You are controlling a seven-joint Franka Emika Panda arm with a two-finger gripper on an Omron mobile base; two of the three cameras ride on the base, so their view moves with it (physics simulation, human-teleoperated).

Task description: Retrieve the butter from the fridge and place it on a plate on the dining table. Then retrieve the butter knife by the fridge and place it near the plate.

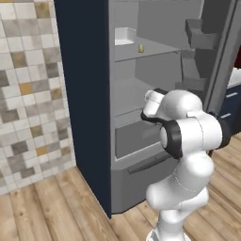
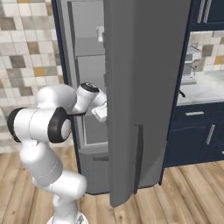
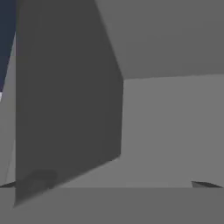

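With the fridge (image 1: 155, 94) door swung wide and the arm folded in front of the lower compartment, the step in hand reads as reaching in for the butter (image 1: 140, 48). Gripper (image 3: 118, 183) is inside the cabinet, tips spread wide at the bottom corners of the hand view, nothing between them; ahead of it only grey wall and a shelf underside. Butter sits on the upper shelf, near its front edge, just right of a white tub (image 1: 124, 36) at the shelf's left end; well above the hand, which sits at the level of the lower shelf and drawer (image 1: 139, 136). To do this well, my judgement: back the hand out clear of the shelf lip before raising, since lifting straight up would meet the shelf underside. Come in level above the upper shelf, jaws across the stick's narrow width, and keep clear of the tub on the left. Elbow is close to the door's inner bins (image 1: 197, 56) on the right, so swing room is tight there. Butter itself: a small pale olive-yellow block, apparently standing on end, too small here to read wrapper or edges. Looks light and rigid enough for a plain pinch; short footprint, so a nudge could tip it.
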